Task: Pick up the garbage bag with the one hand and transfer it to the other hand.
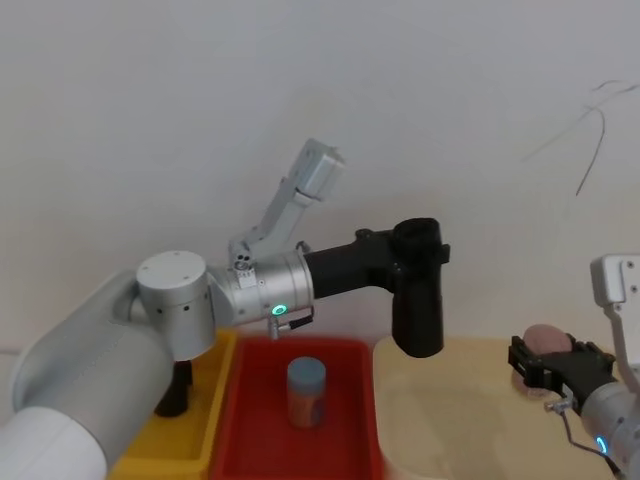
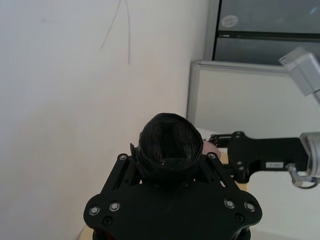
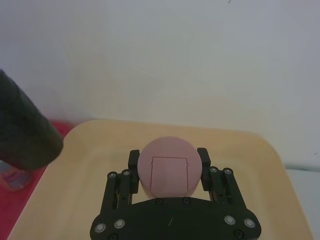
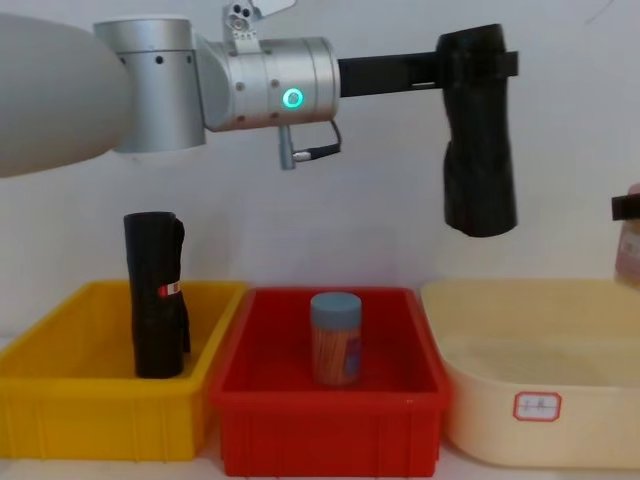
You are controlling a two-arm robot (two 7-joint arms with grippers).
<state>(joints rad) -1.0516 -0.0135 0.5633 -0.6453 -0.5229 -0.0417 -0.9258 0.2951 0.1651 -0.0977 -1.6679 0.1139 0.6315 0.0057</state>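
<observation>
Matte-black and upright, the garbage bag roll [image 4: 478, 150] hangs clamped near its top end in the left gripper [image 4: 478, 62]. The green-lit arm reaches in from the robot's left and holds the roll high above the seam between the red bin [image 4: 330, 435] and the cream bin [image 4: 600, 410]. The roll's long axis runs vertical, with its lower half bare and clear of everything below.

The right gripper [image 1: 545, 368], on the blue-lit arm, sits at the robot's right over the cream bin. It is well apart from the roll and about level with the roll's lower end, so the roll lies to its left. Its fingers [image 3: 132, 160] flank a pink-lidded jar [image 3: 167, 172] and appear closed on it. The receiving hand therefore looks occupied, and a handover would likely require it to free itself first, then travel left toward the roll's bare lower half.
</observation>
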